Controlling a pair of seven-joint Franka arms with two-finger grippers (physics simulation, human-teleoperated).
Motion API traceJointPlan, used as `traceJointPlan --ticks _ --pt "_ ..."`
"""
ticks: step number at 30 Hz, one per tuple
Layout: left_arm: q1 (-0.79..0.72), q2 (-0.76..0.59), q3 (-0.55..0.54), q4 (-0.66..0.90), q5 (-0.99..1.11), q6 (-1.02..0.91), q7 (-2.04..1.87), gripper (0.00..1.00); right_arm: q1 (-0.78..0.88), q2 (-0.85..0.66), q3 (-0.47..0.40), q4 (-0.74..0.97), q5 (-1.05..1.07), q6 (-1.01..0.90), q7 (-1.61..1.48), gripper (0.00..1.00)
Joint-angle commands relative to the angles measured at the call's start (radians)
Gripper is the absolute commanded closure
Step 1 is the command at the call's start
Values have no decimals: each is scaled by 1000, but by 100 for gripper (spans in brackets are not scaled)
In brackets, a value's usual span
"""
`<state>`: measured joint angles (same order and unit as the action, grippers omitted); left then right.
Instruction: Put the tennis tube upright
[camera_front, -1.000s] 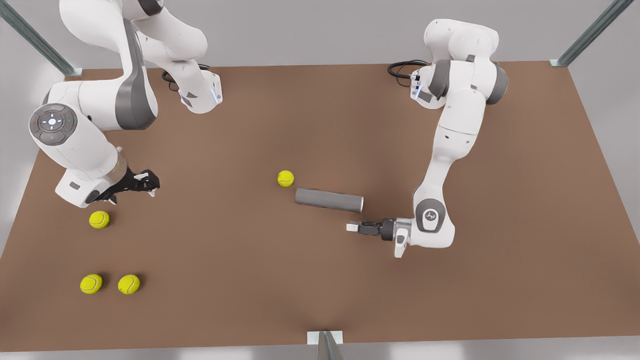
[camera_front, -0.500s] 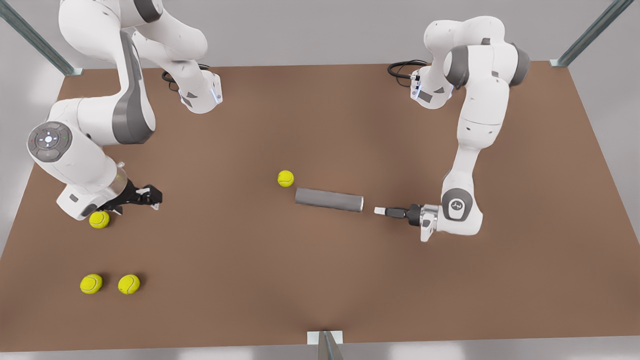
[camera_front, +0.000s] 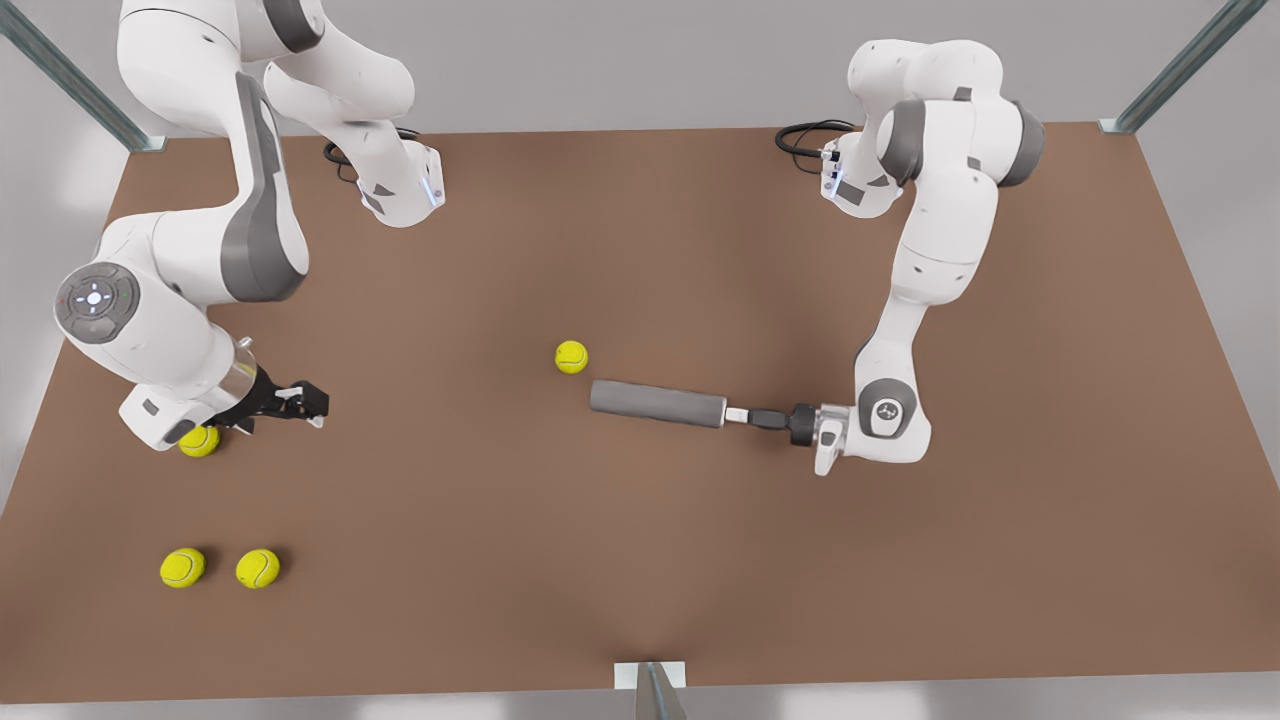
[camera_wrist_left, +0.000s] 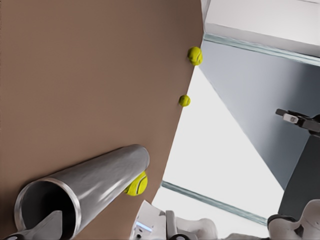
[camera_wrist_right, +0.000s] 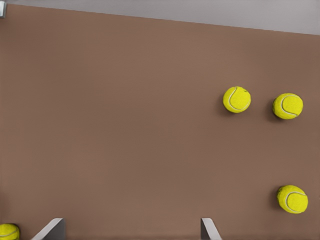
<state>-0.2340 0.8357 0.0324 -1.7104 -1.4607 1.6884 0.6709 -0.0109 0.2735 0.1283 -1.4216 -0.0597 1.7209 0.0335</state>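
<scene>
Front view: your left gripper (camera_front: 738, 415) lies level at the tennis tube's (camera_front: 655, 402) rim, jaws unreadable; your right gripper (camera_front: 308, 397) hovers, jaws spread.

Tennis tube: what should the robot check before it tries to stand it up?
1. Tennis tube upright: not ok, it lies flat on the table.
2. Left gripper lined up at the tube's open end: ok.
3. Left gripper's hold on the tube secure: cannot tell.
4. Nearest tennis ball apart from the tube's far end: ok.
5. Right gripper out of the way: ok, it waits at the front view's left, fingers open.
</scene>
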Motion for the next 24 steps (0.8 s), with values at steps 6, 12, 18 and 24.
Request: traceJointPlan --ticks 6,12,18,24 --pt "-18 34 -16 11 -3 -12 133 0 2 3 1 0 3 0 36 0" --pt "-42 53 -32 12 -46 -4 144 0 3 16 1 1 3 2 36 0" --pt "-57 66 -45 12 -81 2 159 15 2 16 1 0 4 2 34 0" --pt "-56 69 -45 28 -76 -3 157 52 5 15 1 1 -5 2 37 0"
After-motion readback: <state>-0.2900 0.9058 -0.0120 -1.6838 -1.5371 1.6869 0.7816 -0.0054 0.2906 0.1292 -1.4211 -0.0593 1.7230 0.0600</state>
